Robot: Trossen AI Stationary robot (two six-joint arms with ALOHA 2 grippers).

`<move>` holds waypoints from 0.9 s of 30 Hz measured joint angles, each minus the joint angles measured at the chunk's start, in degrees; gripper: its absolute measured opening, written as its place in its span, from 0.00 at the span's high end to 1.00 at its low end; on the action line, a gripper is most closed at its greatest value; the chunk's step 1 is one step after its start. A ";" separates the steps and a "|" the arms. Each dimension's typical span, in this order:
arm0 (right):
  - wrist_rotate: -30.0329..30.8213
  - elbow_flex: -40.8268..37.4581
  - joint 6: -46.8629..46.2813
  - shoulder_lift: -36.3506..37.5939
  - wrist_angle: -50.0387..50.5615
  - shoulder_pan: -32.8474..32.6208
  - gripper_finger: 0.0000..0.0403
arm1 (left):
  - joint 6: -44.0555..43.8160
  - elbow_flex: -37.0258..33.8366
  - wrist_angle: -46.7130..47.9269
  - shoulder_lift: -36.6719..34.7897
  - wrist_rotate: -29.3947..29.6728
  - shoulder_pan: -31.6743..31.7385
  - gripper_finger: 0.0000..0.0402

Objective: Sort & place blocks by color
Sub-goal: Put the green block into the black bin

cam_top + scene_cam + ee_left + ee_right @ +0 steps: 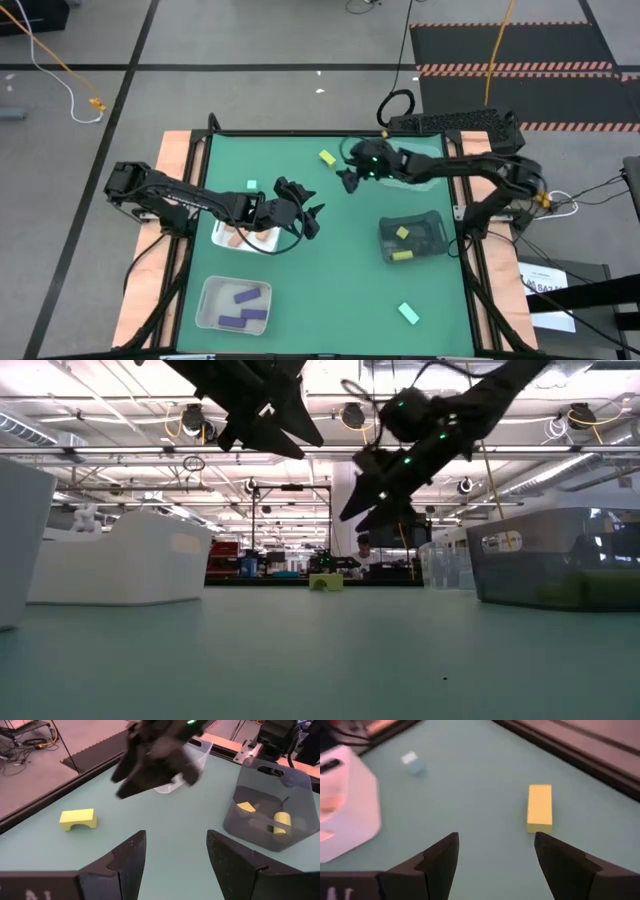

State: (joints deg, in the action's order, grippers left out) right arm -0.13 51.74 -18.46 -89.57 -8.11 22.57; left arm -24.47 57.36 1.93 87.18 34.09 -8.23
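We see the main hazard as arm-to-arm contact: the left gripper (312,218) and right gripper (347,180) hang near each other over mid-table, and a careless reach could make them collide. A second risk is a skewed descent that nudges the yellow matte arch-shaped block (540,807) instead of straddling it. We note both grippers stand partly open and hold nothing. The yellow block lies on the green mat (300,290) just ahead of the right gripper, apart from its fingers.
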 joint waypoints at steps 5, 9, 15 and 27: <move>0.03 7.88 0.61 -7.78 5.36 2.16 0.37 | 0.00 0.00 0.01 0.00 0.00 0.01 0.48; 0.10 13.05 3.87 -12.91 8.42 3.25 0.37 | 0.03 0.00 0.02 0.00 -0.02 -0.07 0.48; 0.08 17.89 4.64 -18.26 8.37 4.67 0.37 | 0.40 0.00 0.19 0.00 -0.71 -0.09 0.48; 0.04 20.98 4.64 -25.99 7.96 7.43 0.37 | 0.80 0.00 2.51 0.00 -0.83 -0.09 0.48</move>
State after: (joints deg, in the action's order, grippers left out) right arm -0.09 72.72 -13.82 -115.56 -0.15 30.00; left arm -23.67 57.36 4.45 87.18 33.26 -8.32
